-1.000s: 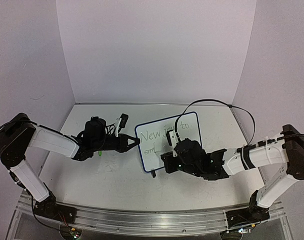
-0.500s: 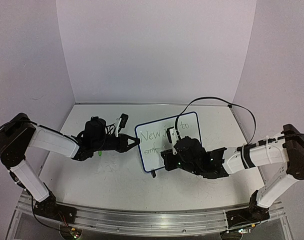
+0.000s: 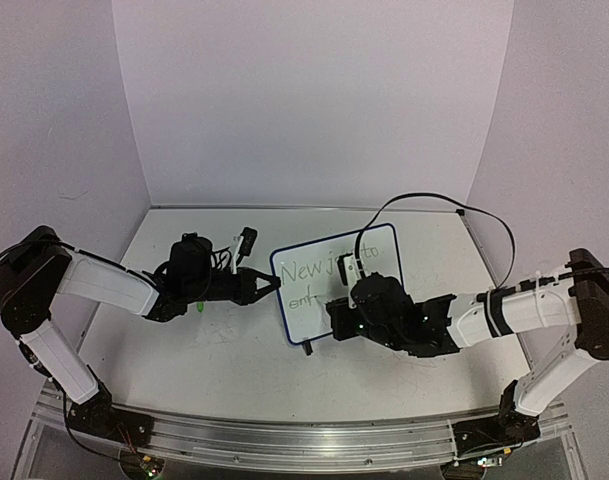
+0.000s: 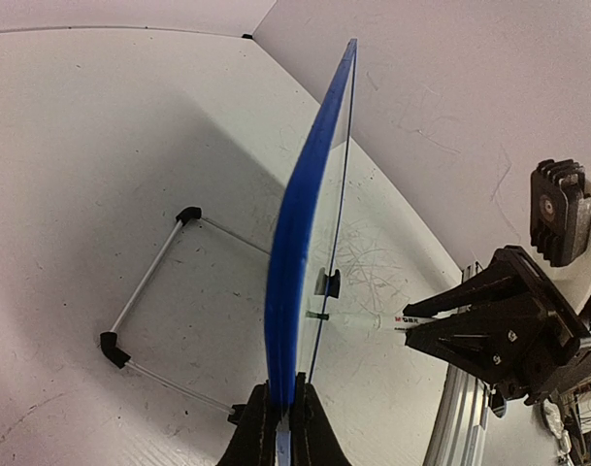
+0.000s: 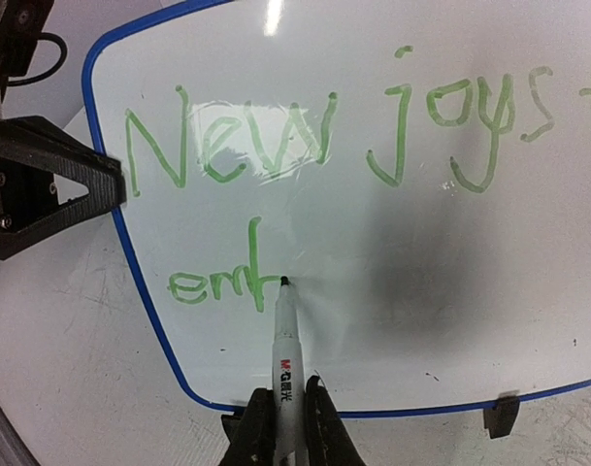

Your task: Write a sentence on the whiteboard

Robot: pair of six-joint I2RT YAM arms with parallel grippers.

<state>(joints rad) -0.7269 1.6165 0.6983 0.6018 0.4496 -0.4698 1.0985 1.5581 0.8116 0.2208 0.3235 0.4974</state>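
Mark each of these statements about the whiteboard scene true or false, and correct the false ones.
1. The left tool is clamped on the blue rim of the whiteboard. True.
2. The right tool holds a marker with its tip on the board. True.
3. The writing is red. False: it is green.
4. The second line reads "embrace" in full. False: only the first few letters are there, "em" and a tall stroke, with the marker tip right beside them.
5. The whiteboard lies flat. False: the left wrist view shows it standing on edge.
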